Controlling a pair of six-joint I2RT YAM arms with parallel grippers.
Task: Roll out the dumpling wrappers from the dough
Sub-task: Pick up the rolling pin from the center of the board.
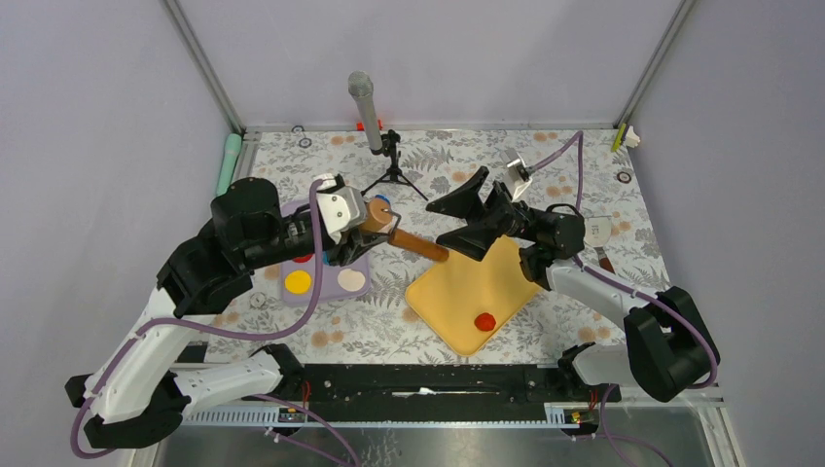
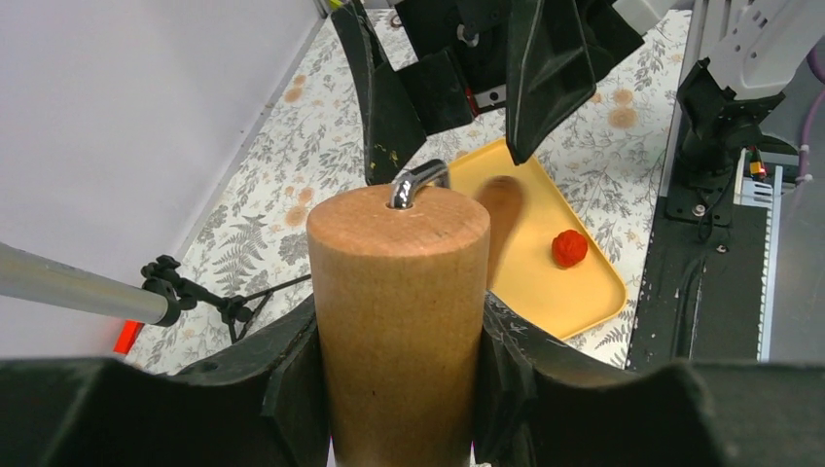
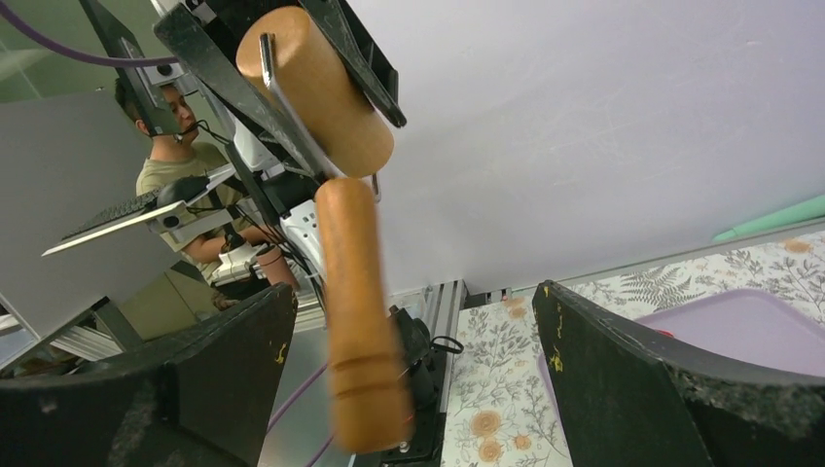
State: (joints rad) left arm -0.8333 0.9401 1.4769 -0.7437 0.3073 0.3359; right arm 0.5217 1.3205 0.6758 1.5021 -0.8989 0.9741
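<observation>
My left gripper is shut on the wooden barrel of a rolling pin and holds it in the air over the purple tray's right side. The pin's handle points toward my right gripper, which is open, with the handle's end between its fingers and not gripped. A red dough ball lies on the yellow board. No flat red wrapper shows clearly; a red sliver peeks out under my left arm.
A purple tray holds a yellow disc and a cream disc. A microphone on a small tripod stands at the back. A scraper lies at the right, a green tool at the left edge.
</observation>
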